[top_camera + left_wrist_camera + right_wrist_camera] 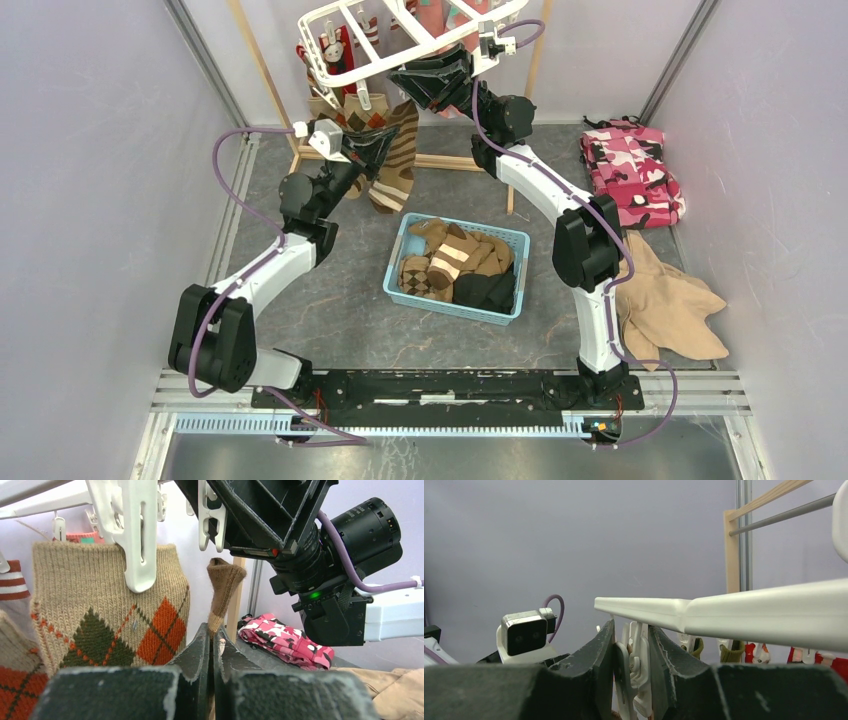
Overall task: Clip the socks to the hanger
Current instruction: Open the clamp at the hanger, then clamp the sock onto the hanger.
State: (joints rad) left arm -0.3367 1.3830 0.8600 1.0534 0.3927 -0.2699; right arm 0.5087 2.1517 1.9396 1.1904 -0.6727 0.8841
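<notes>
Socks point(455, 268): the spare pile sits in the basket point(395, 258), well below and in front of the hanger point(749, 612). One brown sock point(225, 582) is pinched in the left gripper point(212, 636), fingers fully together on it, free end poking up just under the hanger rim. Right gripper point(631, 630) is at that same rim, fingers partly closed around a dangling clip point(635, 672), pads on both its sides.

My read: right squeezes the clip to open its mouth, left holds the sock end upright so it can be fed in. Sock tip is near that clip, not touching.

Argyle sock point(110, 615) already hangs from the neighbouring clip point(135, 540) on the hanger.

Can't see:
- the clip's mouth, cut off at the bottom of the right wrist view, so whether it is open is unknown
- rest of the brown sock in the left wrist view, hidden under the left fingers
- far side of the hanger, which runs out of the top view
</notes>
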